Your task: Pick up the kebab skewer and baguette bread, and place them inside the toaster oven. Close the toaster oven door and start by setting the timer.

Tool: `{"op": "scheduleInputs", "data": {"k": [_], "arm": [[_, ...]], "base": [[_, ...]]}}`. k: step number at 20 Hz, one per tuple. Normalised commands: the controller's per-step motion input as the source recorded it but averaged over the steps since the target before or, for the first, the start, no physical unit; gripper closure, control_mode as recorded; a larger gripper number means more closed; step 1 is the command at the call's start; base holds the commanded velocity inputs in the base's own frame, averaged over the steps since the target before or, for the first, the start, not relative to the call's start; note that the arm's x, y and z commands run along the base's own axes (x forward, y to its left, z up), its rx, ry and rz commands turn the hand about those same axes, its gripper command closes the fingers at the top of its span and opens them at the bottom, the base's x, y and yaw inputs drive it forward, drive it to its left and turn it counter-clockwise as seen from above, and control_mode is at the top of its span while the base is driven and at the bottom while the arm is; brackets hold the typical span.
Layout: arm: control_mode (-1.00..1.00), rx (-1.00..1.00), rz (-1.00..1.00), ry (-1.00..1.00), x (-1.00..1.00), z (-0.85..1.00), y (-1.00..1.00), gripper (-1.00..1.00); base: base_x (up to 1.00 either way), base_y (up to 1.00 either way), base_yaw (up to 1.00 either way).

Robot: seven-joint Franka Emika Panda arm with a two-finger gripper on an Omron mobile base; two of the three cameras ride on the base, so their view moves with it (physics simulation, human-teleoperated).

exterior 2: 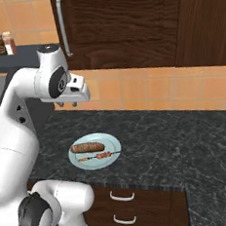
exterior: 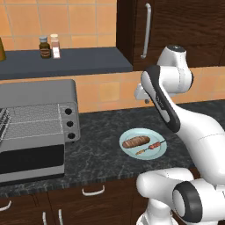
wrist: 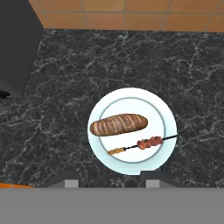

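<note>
Dark marbled counter lies well below our open, empty gripper (wrist: 109, 181), where the thin meat-studded kebab skewer (wrist: 142, 144) just beside the golden-brown baguette bread (wrist: 118, 124) risks slipping sideways on the pale round plate (wrist: 168, 120).

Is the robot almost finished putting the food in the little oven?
Not yet. The toaster oven door already hangs open, but the baguette bread and kebab skewer both lie on the plate. The end effector hovers open above them, holding nothing. Left: move both inside, shut the door, set the timer.
</note>
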Motion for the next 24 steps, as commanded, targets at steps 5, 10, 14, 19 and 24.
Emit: {"op": "scheduleInputs", "data": {"k": [5, 10, 14, 19, 24], "arm": [[1.00, 0.00, 0.00, 0.00, 0.00, 0.00, 0.00, -1.00], [1.00, 0.00, 0.00, 0.00, 0.00, 0.00, 0.00, -1.00], [1.00, 0.00, 0.00, 0.00, 0.00, 0.00, 0.00, -1.00], [1.00, 0.00, 0.00, 0.00, 0.00, 0.00, 0.00, -1.00], [1.00, 0.00, 0.00, 0.00, 0.00, 0.00, 0.00, -1.00]], "base": [[0.00, 0.00, 0.00], [-0.08, 0.15, -0.03], [0.00, 0.55, -0.15], [0.08, 0.55, -0.08], [0.32, 0.13, 0.14]]}}
